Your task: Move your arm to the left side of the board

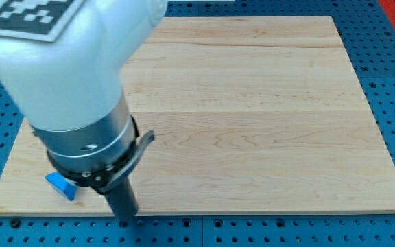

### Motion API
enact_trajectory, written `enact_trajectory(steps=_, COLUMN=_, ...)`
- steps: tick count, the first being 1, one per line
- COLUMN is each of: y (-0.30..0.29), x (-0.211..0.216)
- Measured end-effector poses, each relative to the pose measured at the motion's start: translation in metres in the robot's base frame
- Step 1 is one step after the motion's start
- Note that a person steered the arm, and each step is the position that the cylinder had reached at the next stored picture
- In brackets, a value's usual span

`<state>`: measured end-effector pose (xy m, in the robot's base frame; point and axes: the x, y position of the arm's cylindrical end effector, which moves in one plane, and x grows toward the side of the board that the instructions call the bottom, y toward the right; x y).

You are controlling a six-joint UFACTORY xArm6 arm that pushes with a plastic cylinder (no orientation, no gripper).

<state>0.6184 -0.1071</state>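
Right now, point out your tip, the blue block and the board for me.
my tip (125, 218): camera view, the rod's very end, near the board's bottom edge.
blue block (62, 184): camera view, its top face.
board (266, 123): camera view, bare wood at the middle.

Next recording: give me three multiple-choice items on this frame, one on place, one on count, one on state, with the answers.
1. Where is my tip?
A. the view's bottom left
B. the view's top right
C. the board's centre

2. How many blocks show?
A. one
B. three
C. five

3. How does the blue block stand to the tip?
A. apart, to the view's left of it
B. stacked on it
C. far off at the view's right edge

Answers: 1 A, the rod ends near the wooden board's lower-left edge. 2 A, only one blue block is visible. 3 A, a gap separates them.
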Motion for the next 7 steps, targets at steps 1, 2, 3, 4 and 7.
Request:
enact_trajectory(steps=1, y=-0.056, x=0.000)
enact_trajectory(steps=2, y=-0.134, x=0.000)
enact_trajectory(steps=3, y=-0.196, x=-0.022)
enact_trajectory(steps=4, y=-0.196, x=-0.082)
enact_trajectory(steps=7, y=-0.175, x=-0.192)
